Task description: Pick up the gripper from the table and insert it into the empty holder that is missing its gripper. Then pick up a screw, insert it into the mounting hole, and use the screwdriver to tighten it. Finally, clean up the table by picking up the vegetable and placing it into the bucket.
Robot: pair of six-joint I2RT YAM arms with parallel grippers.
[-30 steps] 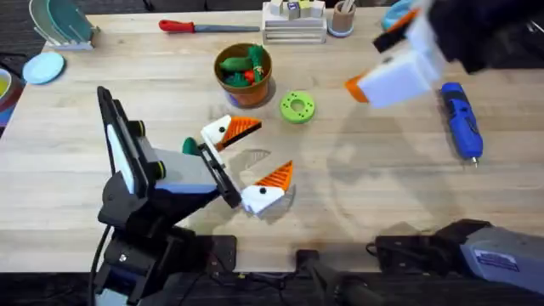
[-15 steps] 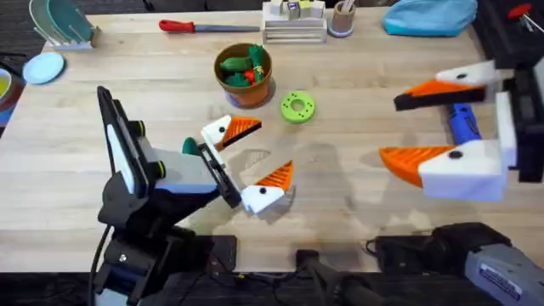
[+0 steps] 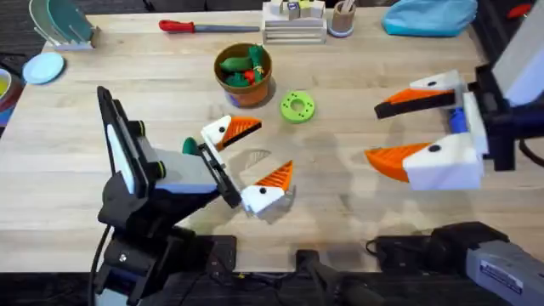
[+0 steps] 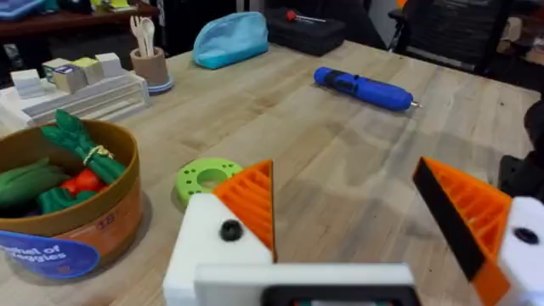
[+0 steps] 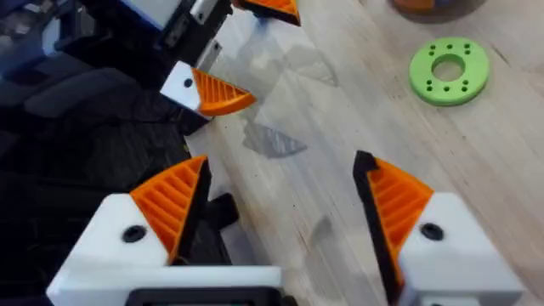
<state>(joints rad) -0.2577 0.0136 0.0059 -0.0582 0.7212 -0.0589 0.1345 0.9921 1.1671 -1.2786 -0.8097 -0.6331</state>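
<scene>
My left gripper [image 3: 255,158] rests open low over the table's middle. Both of its white holder blocks [image 3: 259,199] carry an orange ribbed gripper wedge [image 3: 276,176], and a dark screw [image 4: 230,229] sits in each block. My right gripper [image 3: 374,133] hovers open to the right, nothing between its fingers, facing the left one. The blue screwdriver [image 4: 364,88] lies at the right, partly hidden behind the right gripper in the overhead view. The orange-brown bucket [image 3: 246,87] stands at the back centre with green and red vegetable toys [image 3: 240,66] inside.
A green disc [image 3: 297,107] lies beside the bucket. Along the far edge are a red-handled tool [image 3: 191,26], a block stand [image 3: 293,23], a cup [image 3: 342,17] and a blue cloth [image 3: 429,17]. A plate rack [image 3: 59,21] and blue plate [image 3: 44,66] are far left.
My right gripper swung down from the back right, turned, and now sits open slightly further left than half a second ago. The left arm has not moved.
</scene>
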